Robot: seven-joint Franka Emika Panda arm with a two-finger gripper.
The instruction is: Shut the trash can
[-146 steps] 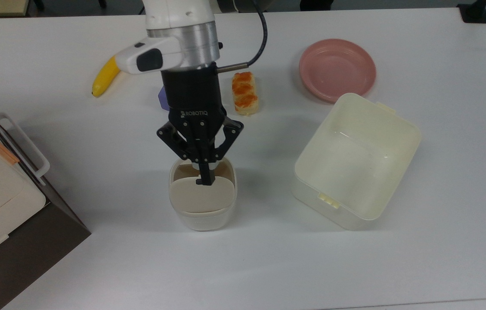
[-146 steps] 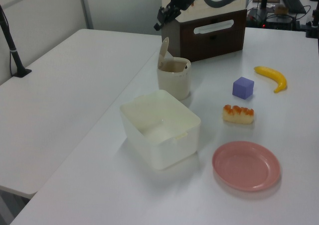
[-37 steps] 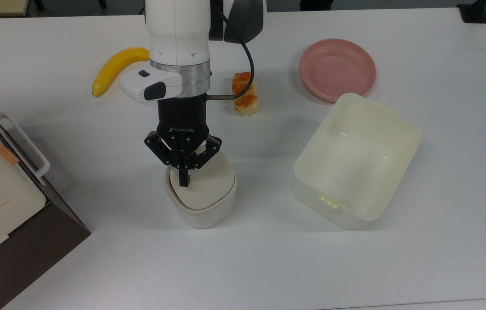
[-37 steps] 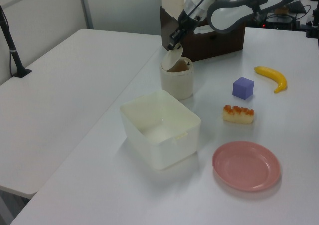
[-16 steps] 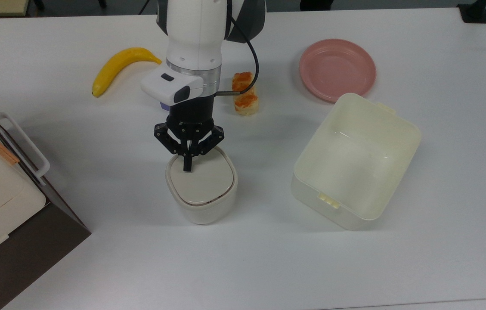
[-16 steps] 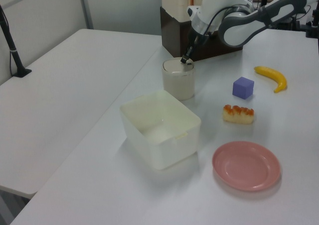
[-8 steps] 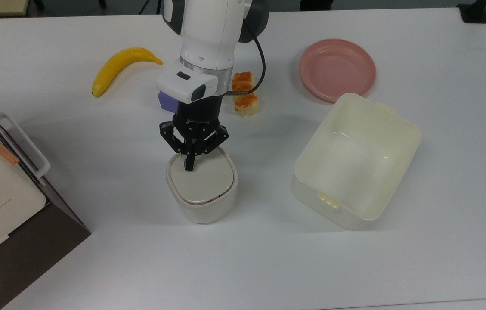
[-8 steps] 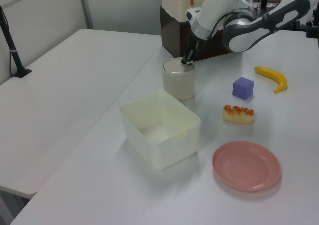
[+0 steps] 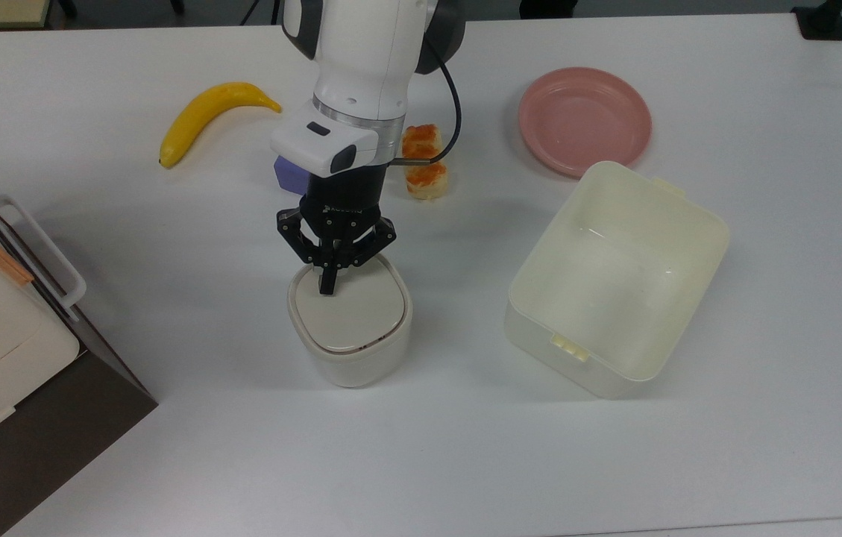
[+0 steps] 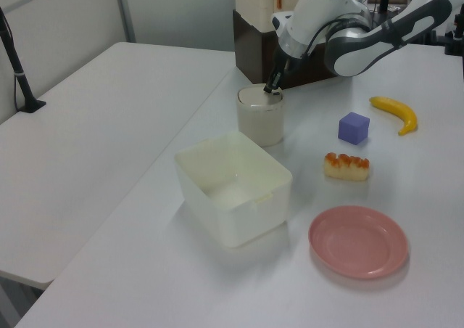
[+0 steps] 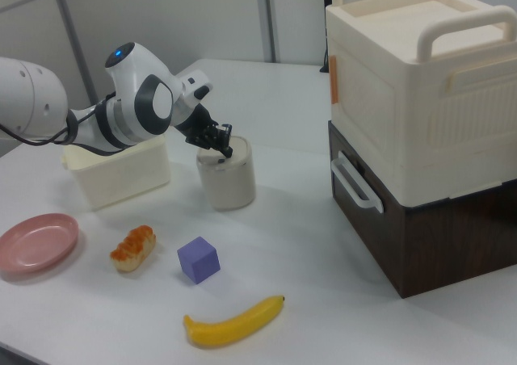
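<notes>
The trash can [image 9: 350, 350] is a small cream-white bin standing near the table's middle, and its beige lid [image 9: 352, 313] lies flat and level in the rim. My gripper [image 9: 328, 288] is shut, its joined tips touching the lid's far edge from above, tilted. From the side, the trash can [image 10: 259, 121] has the gripper [image 10: 269, 90] resting on its top. In the right view the gripper [image 11: 229, 150] meets the top of the trash can [image 11: 229, 178].
A lidless cream tub [image 9: 618, 280] sits to the top view's right, with a pink plate [image 9: 583, 119] behind it. A bread piece [image 9: 424, 170], a purple cube [image 9: 285, 173] and a banana [image 9: 204, 112] lie beyond the can. A brown-and-cream drawer box [image 9: 10, 335] stands at the top view's left.
The lid, upright at first, has swung down flat into the rim under the shut gripper. Over the last half second almost nothing moves.
</notes>
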